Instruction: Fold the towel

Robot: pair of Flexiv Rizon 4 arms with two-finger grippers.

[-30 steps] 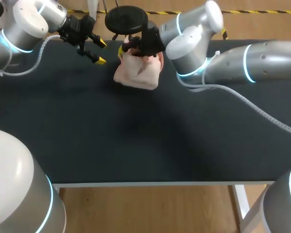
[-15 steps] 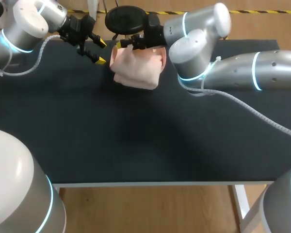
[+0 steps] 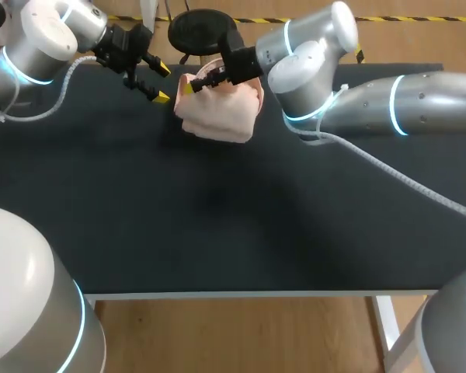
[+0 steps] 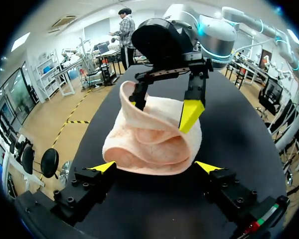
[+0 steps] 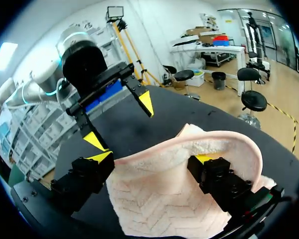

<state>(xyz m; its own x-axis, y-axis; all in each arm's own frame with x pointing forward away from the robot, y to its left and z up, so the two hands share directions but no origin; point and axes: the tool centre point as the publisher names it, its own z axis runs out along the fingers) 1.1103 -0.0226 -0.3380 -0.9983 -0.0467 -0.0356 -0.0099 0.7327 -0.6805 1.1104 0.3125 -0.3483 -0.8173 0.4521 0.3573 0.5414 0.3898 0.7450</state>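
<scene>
A black table (image 3: 217, 233) fills the scene, bare cloth across most of its top. Your right arm (image 3: 388, 105) comes in toward the towel (image 3: 221, 113) from the side, its silver links lying low over the table. Your left arm (image 3: 39, 47) stands on the towel's other side, its wrist turned toward the cloth.

The towel, pale peach, sits bunched in a loose heap on the table's far part, close to the back edge. It is rolled and rumpled rather than laid flat. One thick fold rises over the rest of the towel (image 5: 169, 199) and curves like a lip.

The right end effector (image 3: 202, 80) is at the towel's top, fingers spread wide. In its own wrist view the right end effector (image 5: 150, 158) has the raised fold lying between its fingers, and nothing is pinched. From the left wrist, the right end effector (image 4: 162, 109) shows one yellow tip against the near face of the towel (image 4: 149, 139) and the other at the fold's far edge.

The left end effector (image 3: 161, 82) hangs just beside the towel, fingers wide apart and holding nothing. In its own view the left end effector (image 4: 155, 167) has its two tips flanking the towel's near edge, apart from the cloth.
</scene>
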